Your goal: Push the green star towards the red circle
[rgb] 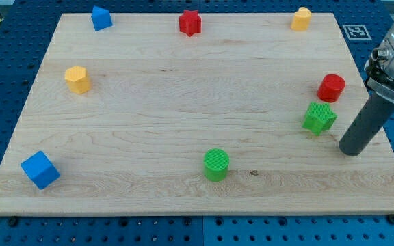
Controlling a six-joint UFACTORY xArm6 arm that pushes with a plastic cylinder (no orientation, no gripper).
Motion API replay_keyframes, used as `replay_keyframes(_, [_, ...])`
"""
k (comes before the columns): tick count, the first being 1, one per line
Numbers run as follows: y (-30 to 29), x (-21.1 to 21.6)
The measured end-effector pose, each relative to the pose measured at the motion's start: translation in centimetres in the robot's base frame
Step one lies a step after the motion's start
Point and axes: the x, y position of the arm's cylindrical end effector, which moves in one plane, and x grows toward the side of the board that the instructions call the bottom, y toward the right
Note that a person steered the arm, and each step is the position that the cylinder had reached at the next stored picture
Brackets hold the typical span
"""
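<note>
The green star (319, 117) lies near the board's right edge. The red circle (332, 87) stands just above it and slightly to the right, a small gap between them. My tip (351, 151) rests on the board below and to the right of the green star, a short way from it and not touching it. The dark rod rises from the tip toward the view's upper right.
On the wooden board (183, 102): a green circle (216, 165) at bottom centre, a blue cube (40, 169) at bottom left, a yellow hexagon (78, 79) at left, a blue block (101, 18), a red star (190, 22) and a yellow block (301, 19) along the top.
</note>
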Motion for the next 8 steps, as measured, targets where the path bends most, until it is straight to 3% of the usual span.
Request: replay_keyframes(8, [-6.6, -8.1])
